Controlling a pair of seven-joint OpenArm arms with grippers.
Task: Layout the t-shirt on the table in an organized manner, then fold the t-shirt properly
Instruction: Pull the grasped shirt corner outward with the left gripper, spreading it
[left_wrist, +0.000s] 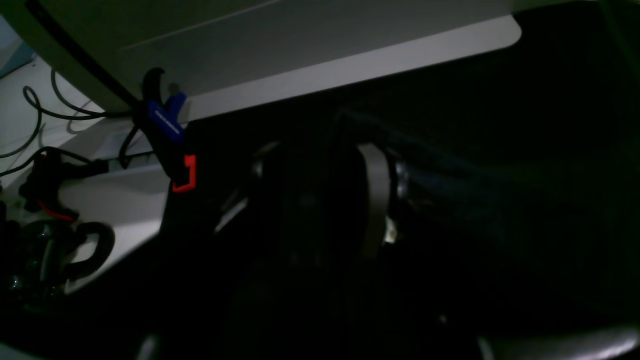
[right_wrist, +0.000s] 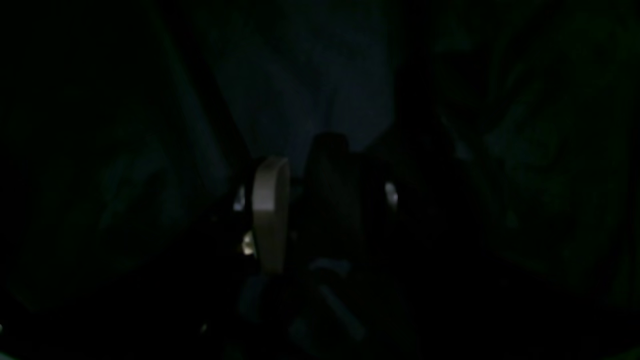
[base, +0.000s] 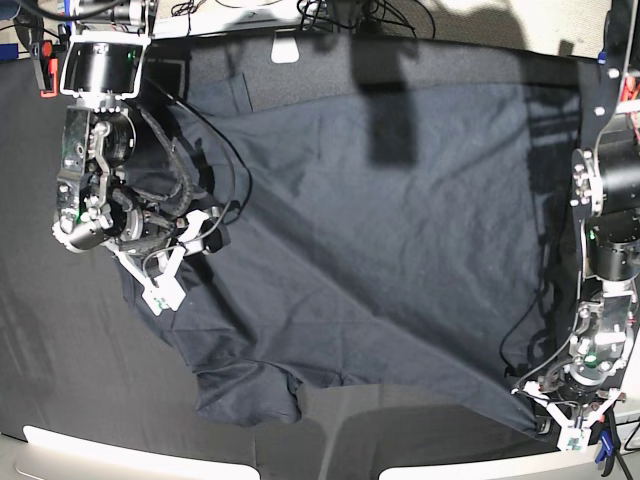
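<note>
The dark navy t-shirt (base: 390, 250) lies spread over most of the table (base: 60, 380), with a bunched corner at the front (base: 250, 400). My right gripper (base: 175, 260) rests at the shirt's left edge with its fingers apart. The right wrist view is very dark: one beige finger pad (right_wrist: 270, 215) shows over dim cloth (right_wrist: 300, 80). My left gripper (base: 568, 428) stands at the shirt's front right corner, fingers spread, the corner still between them. The left wrist view shows its beige pad (left_wrist: 375, 200) above dark fabric (left_wrist: 475, 190).
A blue and red clamp (left_wrist: 170, 135) grips the table's edge, with cables (left_wrist: 40, 115) beyond it. Another red clamp (base: 45, 65) sits at the back left. White panels (base: 100, 455) line the front edge. Cables (base: 340, 15) crowd the back.
</note>
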